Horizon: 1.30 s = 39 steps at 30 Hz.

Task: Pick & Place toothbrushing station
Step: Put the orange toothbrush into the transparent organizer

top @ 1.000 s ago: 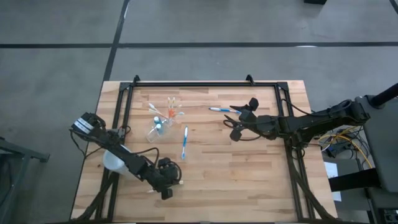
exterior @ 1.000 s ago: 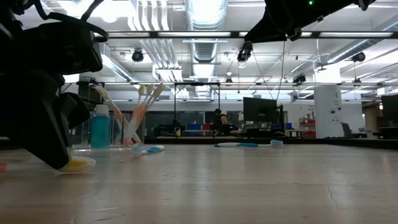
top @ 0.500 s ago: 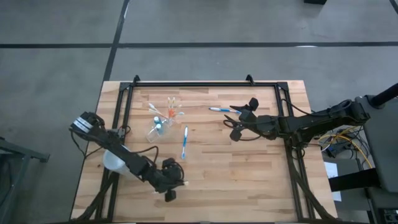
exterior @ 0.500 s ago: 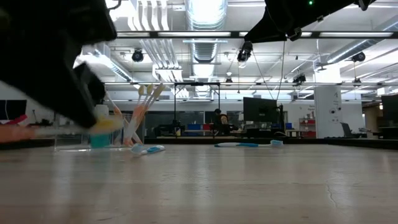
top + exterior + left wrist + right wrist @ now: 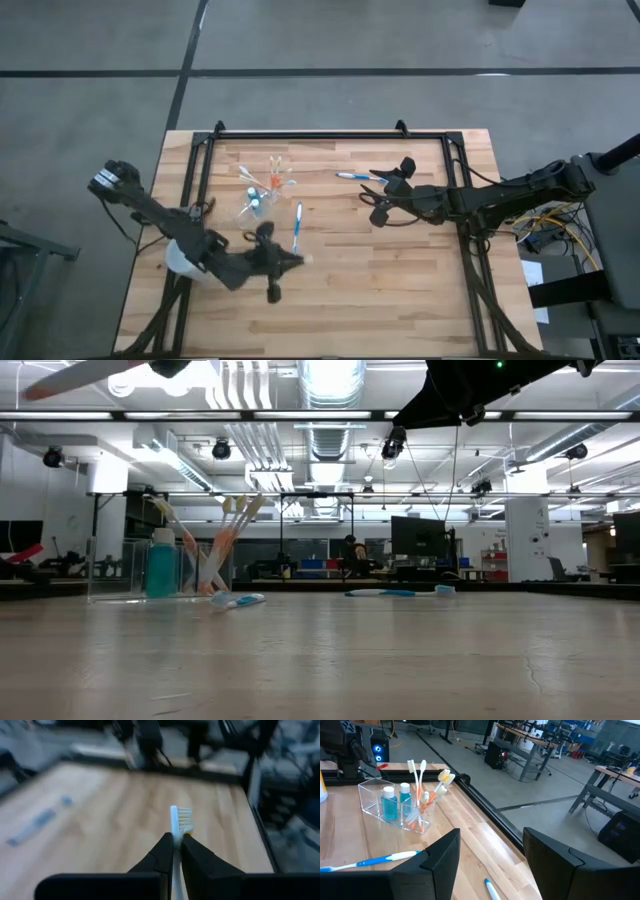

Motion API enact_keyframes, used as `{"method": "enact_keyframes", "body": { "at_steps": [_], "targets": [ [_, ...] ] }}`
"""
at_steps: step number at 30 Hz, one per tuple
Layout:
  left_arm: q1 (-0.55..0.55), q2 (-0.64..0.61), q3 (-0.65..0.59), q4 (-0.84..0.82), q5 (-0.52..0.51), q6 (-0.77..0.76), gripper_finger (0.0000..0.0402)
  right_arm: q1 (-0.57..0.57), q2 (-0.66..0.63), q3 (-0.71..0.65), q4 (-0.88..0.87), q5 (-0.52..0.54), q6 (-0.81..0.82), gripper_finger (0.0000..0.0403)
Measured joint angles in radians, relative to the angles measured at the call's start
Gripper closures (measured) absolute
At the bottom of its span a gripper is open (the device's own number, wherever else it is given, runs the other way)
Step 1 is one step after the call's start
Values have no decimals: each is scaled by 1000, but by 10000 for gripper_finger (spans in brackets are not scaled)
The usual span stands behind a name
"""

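Left hand (image 5: 176,851) clenched on a white toothbrush (image 5: 175,822) just below the bristles, raised off the tabletop (image 5: 400,270) near the clear holder (image 5: 395,802) stocked with brushes and small blue-green bottles. Right hand (image 5: 490,855) released, parked near a blue brush (image 5: 352,176). Risk: thin pinch, brush pivoting or slipping at insertion, toppling holder.

Light wooden bench (image 5: 400,270) with a black frame. On it: a clear holder (image 5: 262,195) with orange-white brushes and blue-green bottles, a blue toothbrush (image 5: 296,229) just beside it, another blue one (image 5: 352,177) further right, plus what's probably a whitish cup (image 5: 181,258) at the left edge.
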Motion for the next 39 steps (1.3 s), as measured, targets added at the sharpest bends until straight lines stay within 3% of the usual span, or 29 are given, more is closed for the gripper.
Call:
{"method": "enact_keyframes", "body": {
  "at_steps": [5,11,19,26,31,39],
  "targets": [
    [75,-105,2,39,-29,140,375,0,0,0,0,0,0,193],
    [246,-187,0,75,74,237,376,0,0,0,0,0,0,193],
    [474,-200,-1,76,189,273,373,0,0,0,0,0,0,193],
    [556,-210,-16,89,215,360,374,0,0,0,0,0,0,193],
    [609,-251,-102,203,242,381,370,0,0,0,1,0,0,193],
    [767,-393,-296,368,471,317,372,0,0,0,0,0,0,193]
  ]
}}
